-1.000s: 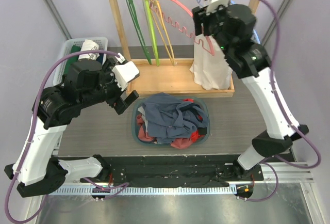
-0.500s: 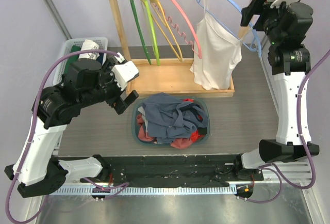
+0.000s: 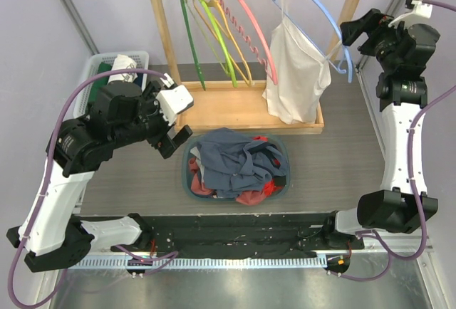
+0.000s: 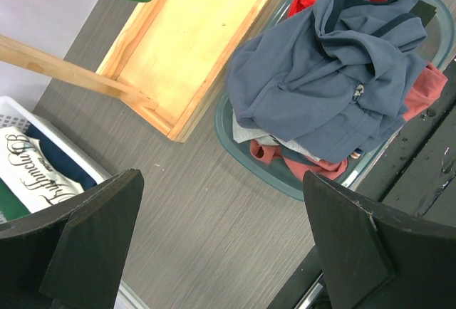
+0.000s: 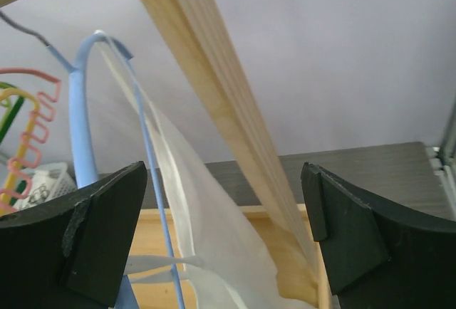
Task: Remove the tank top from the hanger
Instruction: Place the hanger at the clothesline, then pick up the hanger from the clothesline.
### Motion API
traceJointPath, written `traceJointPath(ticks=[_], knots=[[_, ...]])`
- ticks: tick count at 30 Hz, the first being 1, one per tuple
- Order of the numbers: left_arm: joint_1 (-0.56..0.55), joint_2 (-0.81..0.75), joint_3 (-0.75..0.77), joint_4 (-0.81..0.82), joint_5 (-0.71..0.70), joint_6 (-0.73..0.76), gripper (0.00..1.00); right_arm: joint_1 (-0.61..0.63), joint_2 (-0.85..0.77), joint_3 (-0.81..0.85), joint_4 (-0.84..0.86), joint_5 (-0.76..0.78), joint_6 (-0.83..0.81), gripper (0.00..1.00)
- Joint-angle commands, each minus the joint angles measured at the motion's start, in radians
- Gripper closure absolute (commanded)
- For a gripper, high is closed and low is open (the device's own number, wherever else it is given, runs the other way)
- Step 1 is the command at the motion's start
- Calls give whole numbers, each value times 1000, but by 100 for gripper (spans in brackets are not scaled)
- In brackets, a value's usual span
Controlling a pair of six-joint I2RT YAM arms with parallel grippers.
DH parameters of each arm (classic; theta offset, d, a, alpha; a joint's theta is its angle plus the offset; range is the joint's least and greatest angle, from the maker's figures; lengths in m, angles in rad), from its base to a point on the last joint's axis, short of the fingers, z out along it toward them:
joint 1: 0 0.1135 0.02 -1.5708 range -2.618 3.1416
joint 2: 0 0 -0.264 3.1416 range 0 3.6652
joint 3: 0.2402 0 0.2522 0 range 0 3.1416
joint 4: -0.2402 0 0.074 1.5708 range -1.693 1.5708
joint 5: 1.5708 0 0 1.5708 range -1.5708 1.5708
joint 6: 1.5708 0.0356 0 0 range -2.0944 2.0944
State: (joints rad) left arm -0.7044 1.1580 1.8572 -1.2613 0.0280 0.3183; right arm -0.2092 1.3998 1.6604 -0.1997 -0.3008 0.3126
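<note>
At the right end of the wooden rack point(image 3: 214, 106), we are seeing the white tank top point(image 3: 296, 67) hanging from the pale blue hanger point(image 5: 80, 117), with its hem drooping to the rack's base tray. Beside the rack's right post, we are holding the right gripper point(image 3: 356, 28) raised, its jaws spread wide with nothing clamped between them, near the hanger's outer end but not gripping the garment. Over on the left, we are hovering the left gripper point(image 3: 171, 138) with jaws equally wide and empty, above the grey tabletop just beside the laundry basket point(image 3: 187, 170), heaped with a grey-blue garment point(image 3: 235, 156).
</note>
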Motion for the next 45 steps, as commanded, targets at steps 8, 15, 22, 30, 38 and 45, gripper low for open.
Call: traceJointPath(ticks=[8, 15, 22, 30, 38, 45], knots=[[6, -9, 3, 25, 23, -13, 0, 5, -50, -56, 263, -204, 174, 0], [11, -4, 5, 26, 27, -12, 0, 63, -16, 8, 243, -222, 162, 2], [17, 3, 16, 27, 32, -13, 0, 353, 93, 365, -261, 110, -242, 2], [26, 12, 36, 28, 41, -18, 0, 520, 258, 636, -630, 579, -386, 4], [40, 17, 48, 25, 62, -24, 0, 611, 269, 648, -662, 727, -431, 6], [52, 12, 48, 23, 75, -30, 0, 620, 254, 635, -661, 749, -412, 23]])
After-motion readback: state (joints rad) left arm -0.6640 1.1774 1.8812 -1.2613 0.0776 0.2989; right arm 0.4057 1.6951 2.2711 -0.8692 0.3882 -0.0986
